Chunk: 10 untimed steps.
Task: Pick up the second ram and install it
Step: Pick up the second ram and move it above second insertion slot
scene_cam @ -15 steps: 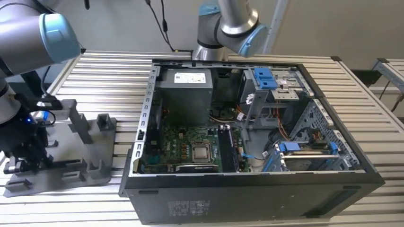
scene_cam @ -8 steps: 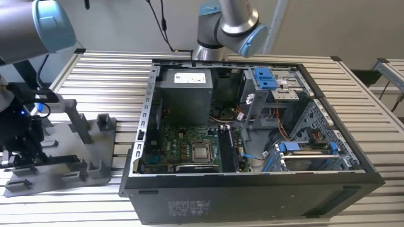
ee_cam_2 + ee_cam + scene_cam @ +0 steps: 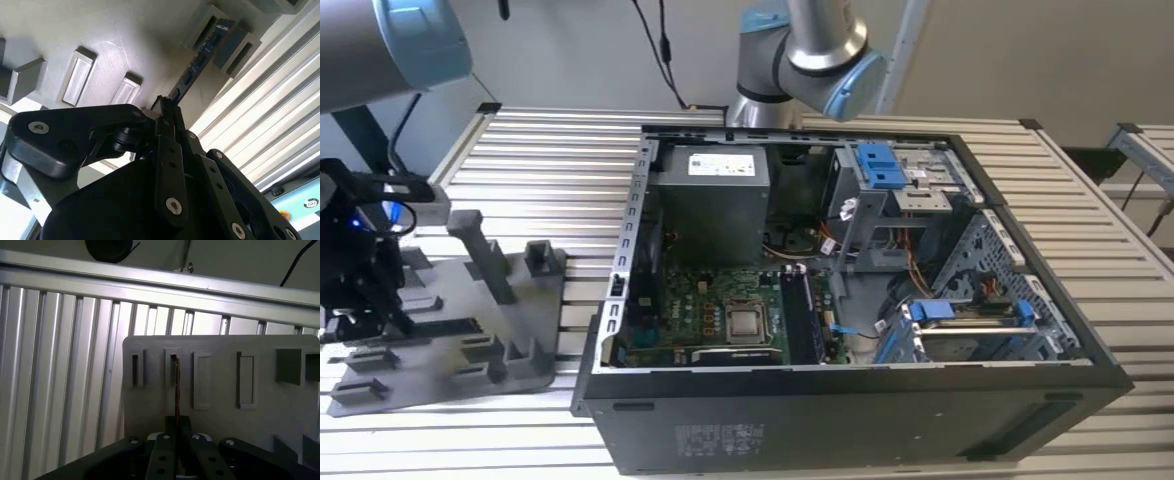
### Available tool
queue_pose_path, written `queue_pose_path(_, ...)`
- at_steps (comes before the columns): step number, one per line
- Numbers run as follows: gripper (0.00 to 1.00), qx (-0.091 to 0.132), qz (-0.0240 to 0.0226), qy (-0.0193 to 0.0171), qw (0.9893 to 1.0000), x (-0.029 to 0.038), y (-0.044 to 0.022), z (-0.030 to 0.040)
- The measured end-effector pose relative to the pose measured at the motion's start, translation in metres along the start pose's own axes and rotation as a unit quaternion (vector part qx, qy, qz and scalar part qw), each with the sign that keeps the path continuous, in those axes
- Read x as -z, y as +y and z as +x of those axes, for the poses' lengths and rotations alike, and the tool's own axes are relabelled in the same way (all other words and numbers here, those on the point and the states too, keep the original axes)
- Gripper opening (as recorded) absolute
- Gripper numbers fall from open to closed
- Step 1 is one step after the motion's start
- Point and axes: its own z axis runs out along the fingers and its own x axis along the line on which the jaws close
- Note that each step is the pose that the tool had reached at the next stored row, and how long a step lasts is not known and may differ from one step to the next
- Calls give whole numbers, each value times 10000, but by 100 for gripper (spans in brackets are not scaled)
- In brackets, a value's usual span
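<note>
The second ram (image 3: 199, 59) is a thin dark stick held on edge above the grey plastic tray (image 3: 125, 40). In the first wrist view the second ram (image 3: 176, 385) shows edge-on, running out from my fingers. My gripper (image 3: 166, 111) is shut on its near end, one black finger (image 3: 167, 150) pressed to each side. In the first wrist view my gripper (image 3: 176, 427) shows the same hold. In the exterior view my gripper (image 3: 363, 300) hangs over the tray (image 3: 467, 350) at the far left.
The open computer case (image 3: 854, 400) lies right of the tray, its green motherboard (image 3: 720, 315) facing up. Dark memory slots (image 3: 803, 312) run beside the processor socket. Upright pegs (image 3: 470, 245) rise from the tray. An arm segment (image 3: 794, 50) stands behind the case on the ribbed metal table (image 3: 560, 150).
</note>
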Motion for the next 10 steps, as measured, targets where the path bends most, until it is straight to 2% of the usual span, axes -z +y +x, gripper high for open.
queue_pose_path(4,14,-16,0,-6,10000,93,1,0)
queue_pose_path(10,14,-22,2,-17,10000,179,2,1)
